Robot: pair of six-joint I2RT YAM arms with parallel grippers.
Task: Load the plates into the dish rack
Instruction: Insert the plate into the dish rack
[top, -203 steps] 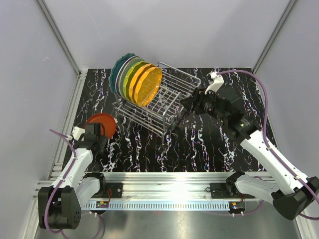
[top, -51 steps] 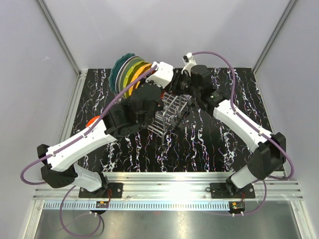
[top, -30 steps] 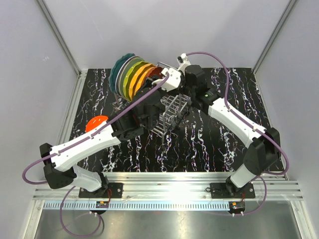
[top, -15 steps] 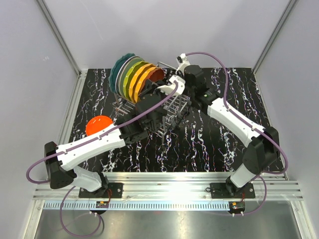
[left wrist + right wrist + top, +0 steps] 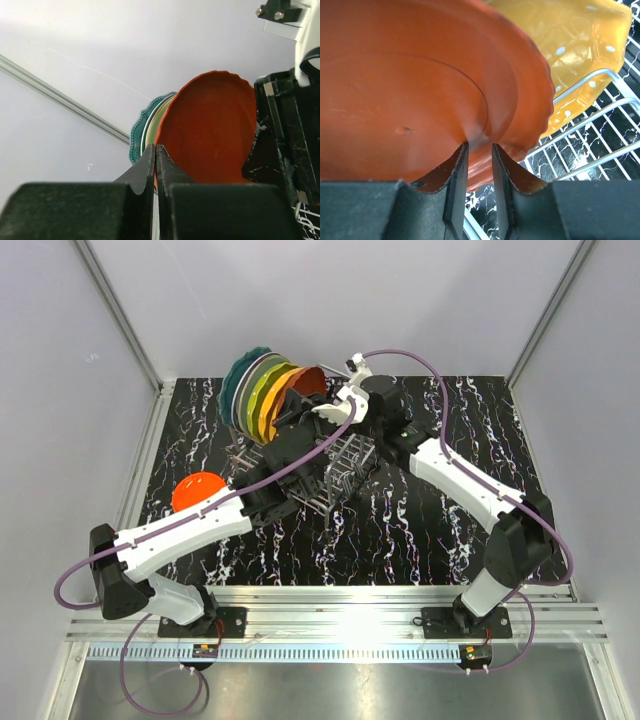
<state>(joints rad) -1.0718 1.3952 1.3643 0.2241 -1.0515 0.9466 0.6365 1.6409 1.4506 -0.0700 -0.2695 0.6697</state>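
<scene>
Big change over the last few seconds: the left arm has left its spot at 9 o'clock on the black marbled table (image 5: 430, 530) and swung up to the silver wire dish rack (image 5: 345, 462) at 12 o'clock, and the right arm has come in to meet it. Between them there's now a red-orange scalloped plate (image 5: 210, 130), upright, at the 3 o'clock end of the racked row, just beside the dotted orange plate (image 5: 580, 55). I'd say this one is nearly slotted, though no view shows whether its bottom edge sits in a slot yet.

The left gripper (image 5: 155, 150) is clamped tight on the plate's upper rim. The right gripper (image 5: 479, 146) has its fingers either side of the rim too, and it looks pinched rather than loose.

Only the overhead view shows a second red-orange plate (image 5: 197, 490) lying flat on the table at 9 o'clock, so there's more to load. The left wrist view gives you the teal scalloped plate (image 5: 135, 142) peeking out at the far end of the row. The right wrist view shows the rack wires below the dotted one, which the arms mostly block from above.
</scene>
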